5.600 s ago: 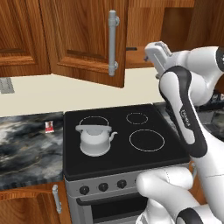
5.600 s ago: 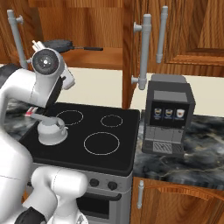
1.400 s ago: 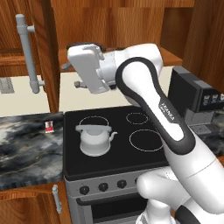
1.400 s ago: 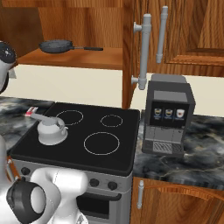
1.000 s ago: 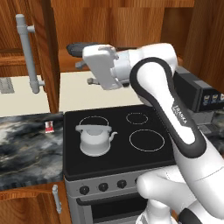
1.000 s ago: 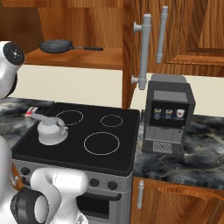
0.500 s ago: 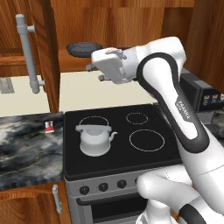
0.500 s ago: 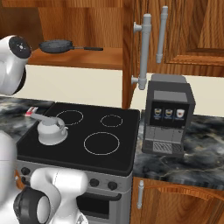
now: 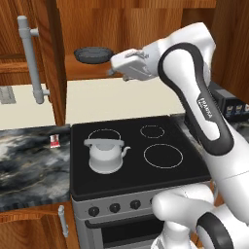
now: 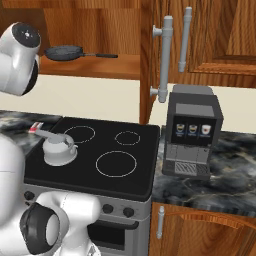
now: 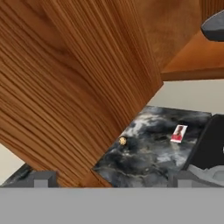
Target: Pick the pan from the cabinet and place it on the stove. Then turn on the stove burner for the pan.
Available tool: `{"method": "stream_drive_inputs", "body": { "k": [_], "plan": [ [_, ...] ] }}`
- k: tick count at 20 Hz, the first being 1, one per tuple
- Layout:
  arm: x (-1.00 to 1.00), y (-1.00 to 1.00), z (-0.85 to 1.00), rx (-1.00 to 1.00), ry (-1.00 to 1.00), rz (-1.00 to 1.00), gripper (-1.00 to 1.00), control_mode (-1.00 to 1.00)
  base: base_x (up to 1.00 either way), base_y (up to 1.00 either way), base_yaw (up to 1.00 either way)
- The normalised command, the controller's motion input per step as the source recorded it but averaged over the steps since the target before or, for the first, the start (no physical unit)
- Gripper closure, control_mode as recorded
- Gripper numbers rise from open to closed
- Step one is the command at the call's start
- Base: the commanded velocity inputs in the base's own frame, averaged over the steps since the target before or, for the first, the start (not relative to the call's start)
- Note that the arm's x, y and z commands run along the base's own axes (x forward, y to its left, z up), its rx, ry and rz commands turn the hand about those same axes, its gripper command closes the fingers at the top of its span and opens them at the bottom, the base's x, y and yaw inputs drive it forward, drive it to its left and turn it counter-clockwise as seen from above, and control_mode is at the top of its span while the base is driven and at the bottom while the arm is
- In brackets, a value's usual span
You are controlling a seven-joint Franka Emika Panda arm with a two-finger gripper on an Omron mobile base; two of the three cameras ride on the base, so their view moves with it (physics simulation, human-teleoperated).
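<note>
Pan [image 10: 64, 52], round and dark, on wooden cabinet [image 10: 95, 66] shelf

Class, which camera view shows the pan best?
The right base view: the pan sits whole, handle included, on the cabinet shelf. The left base view hides its handle behind the arm; the hand view catches only an edge.

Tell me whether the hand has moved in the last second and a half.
Yes. In the left base view the hand swung right and up, clear of the pan.
</note>
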Motion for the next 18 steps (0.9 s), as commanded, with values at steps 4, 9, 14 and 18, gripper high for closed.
{"method": "stream_drive_inputs", "body": {
  "k": [4,9,14,18],
  "plan": [
    [0.31,-0.34,0.0,-0.11,-0.1,0.0,-1.0,-1.0,0.0,0.0,0.0],
    [0.31,-0.36,0.0,-0.1,-0.12,0.0,-1.0,-1.0,0.0,0.0,0.0],
    [0.23,-0.33,0.0,-0.08,-0.15,0.0,-1.0,-1.0,0.0,0.0,0.0],
    [0.23,-0.28,0.0,-0.08,-0.14,0.0,-1.0,-1.0,0.0,0.0,0.0]
  ]
}}
